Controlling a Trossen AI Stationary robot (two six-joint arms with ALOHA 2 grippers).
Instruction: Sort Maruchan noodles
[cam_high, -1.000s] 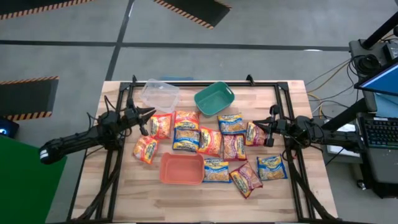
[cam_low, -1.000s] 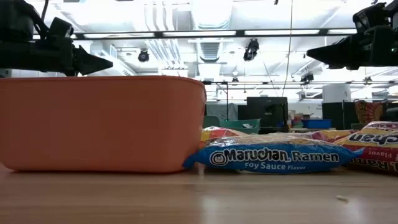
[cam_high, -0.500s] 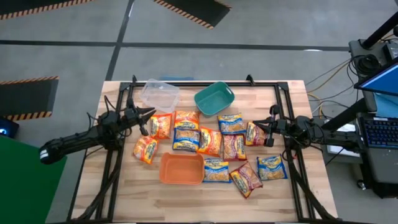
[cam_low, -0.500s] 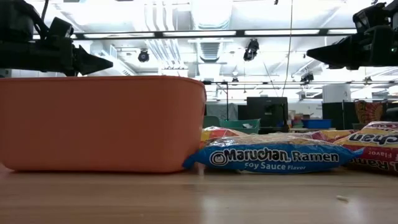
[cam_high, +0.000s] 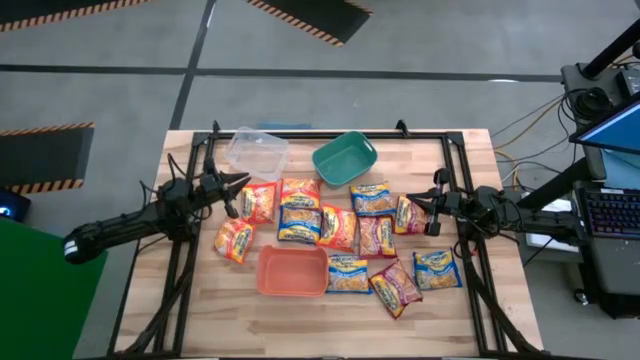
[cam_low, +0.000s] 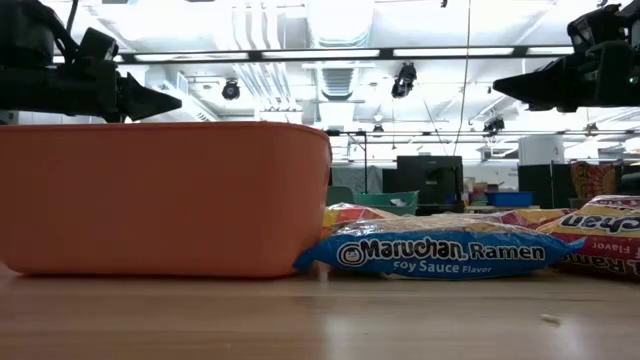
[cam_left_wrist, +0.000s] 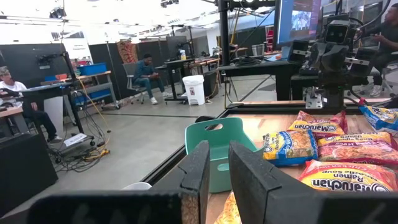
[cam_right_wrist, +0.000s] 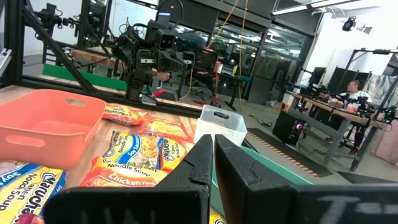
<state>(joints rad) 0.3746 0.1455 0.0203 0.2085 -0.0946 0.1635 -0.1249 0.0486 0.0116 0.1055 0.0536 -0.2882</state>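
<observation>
Above the table's two sides, left gripper hovers slightly open and right gripper clenched, both empty; Maruchan ramen packets lie unsorted around orange tub, awaiting pickup.

Bright, even light falls from ceiling strip lamps, which burn out to white in the low view above both sets of jaws. Seen against that glare, the arms are black silhouettes. The bench is evenly lit with faint, soft shadows. In both wrist views the jaws sit blurred up close, while the room beyond them stays sharp. Glossy packets catch small highlights.
</observation>
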